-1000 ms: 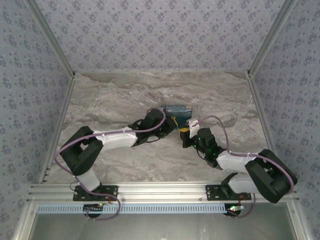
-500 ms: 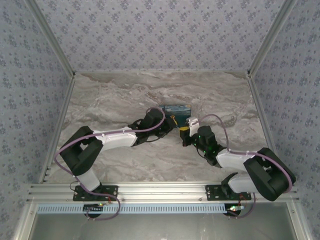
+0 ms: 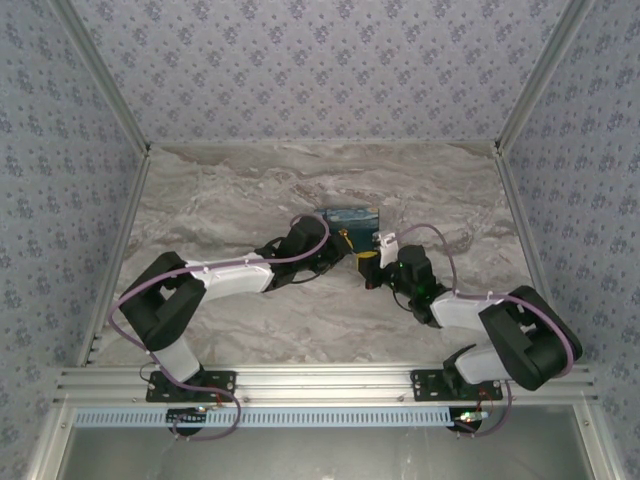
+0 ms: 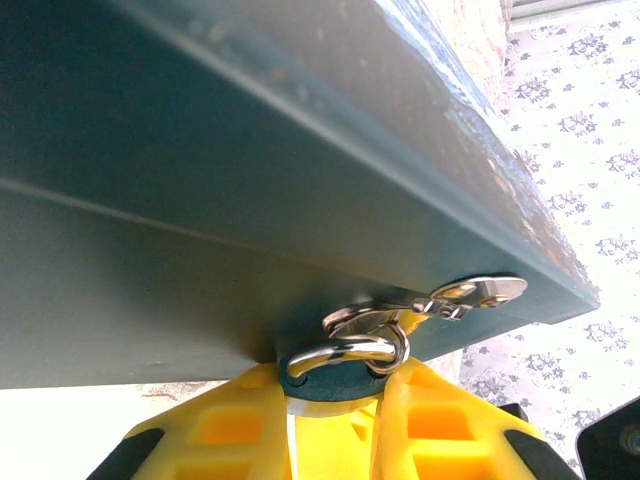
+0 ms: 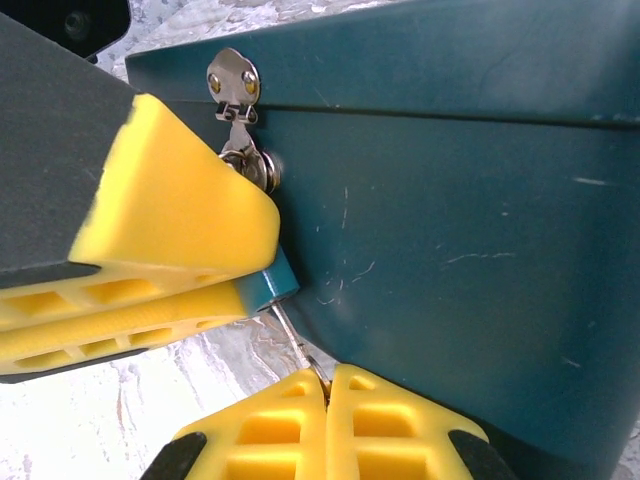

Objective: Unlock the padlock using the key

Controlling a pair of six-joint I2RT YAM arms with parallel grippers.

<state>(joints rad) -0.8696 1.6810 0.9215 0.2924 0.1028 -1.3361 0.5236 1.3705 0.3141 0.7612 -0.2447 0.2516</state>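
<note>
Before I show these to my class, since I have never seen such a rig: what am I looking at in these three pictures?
These are two robot arms bolted at the near edge of a marble table. The wide picture looks down from above and behind them. The other two come from a small camera on each wrist, so the yellow blocks at the bottom are that arm's own fingers. On the table stands a small blue-green box. The left fingers are closed around the padlock hanging from the box's metal clasp; mostly its shackle shows. The right fingers pinch a thin silvery shaft, apparently the key, angled towards the left fingers.
</note>
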